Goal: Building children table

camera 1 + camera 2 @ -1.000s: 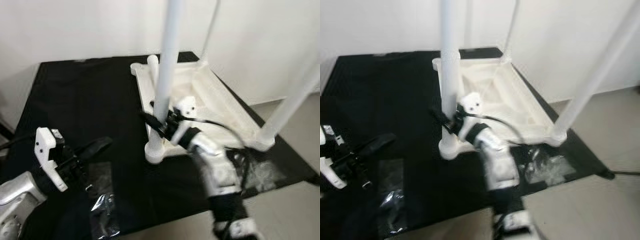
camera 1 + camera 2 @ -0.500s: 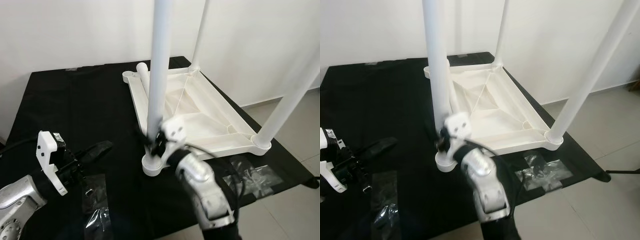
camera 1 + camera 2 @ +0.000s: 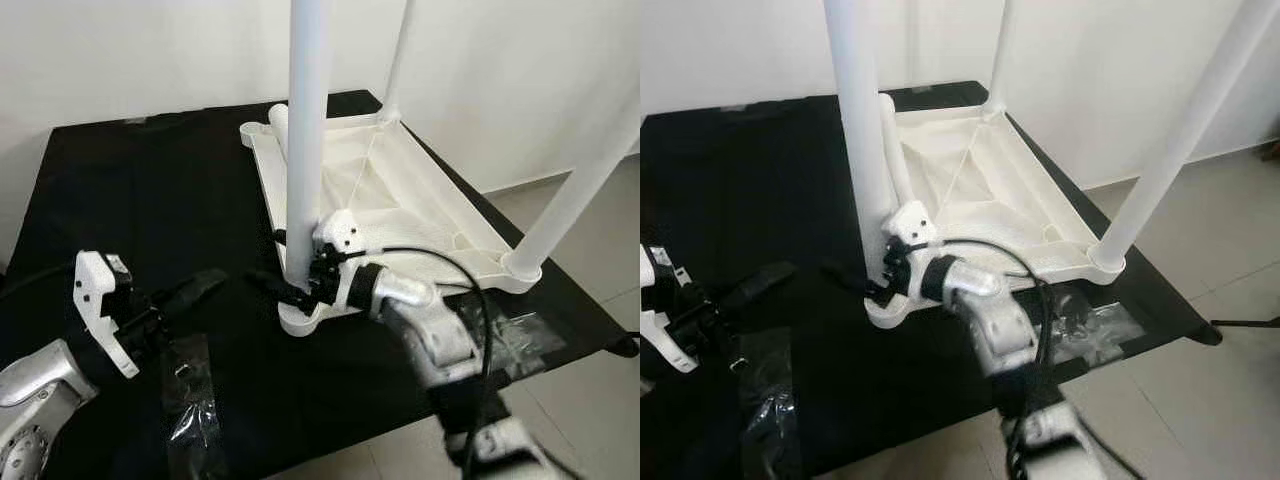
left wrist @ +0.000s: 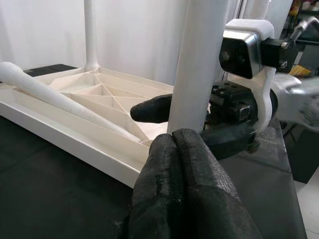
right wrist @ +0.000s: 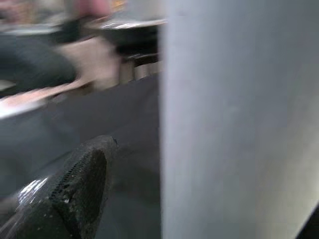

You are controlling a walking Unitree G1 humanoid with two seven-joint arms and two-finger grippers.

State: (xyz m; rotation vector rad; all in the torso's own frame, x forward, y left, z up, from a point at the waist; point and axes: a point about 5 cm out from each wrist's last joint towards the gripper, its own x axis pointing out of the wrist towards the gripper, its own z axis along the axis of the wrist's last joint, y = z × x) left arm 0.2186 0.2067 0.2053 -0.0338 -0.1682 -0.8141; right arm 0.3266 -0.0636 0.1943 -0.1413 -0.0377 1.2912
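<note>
The white table top (image 3: 420,200) lies upside down on a black mat (image 3: 150,200). Three white legs stand up from its corners, and a loose leg (image 3: 275,125) lies inside it at the far left. My right gripper (image 3: 272,260) is at the foot of the near leg (image 3: 303,150), just above its corner socket (image 3: 300,318). One black finger (image 4: 149,108) passes on each side of the leg. The right wrist view shows a gap between a finger (image 5: 75,189) and the leg (image 5: 234,124). My left gripper (image 3: 200,288) hovers over the mat to the left, shut and empty.
Crumpled clear plastic bags lie on the mat at the front left (image 3: 190,400) and front right (image 3: 510,330). A black cable (image 3: 440,255) loops from my right wrist. The mat ends at the tiled floor (image 3: 600,270) on the right, and a white wall (image 3: 150,50) stands behind.
The whole view has shifted and sharpened. My right gripper stays at the near leg, now slightly lower toward the socket. The left gripper keeps about the same place.
</note>
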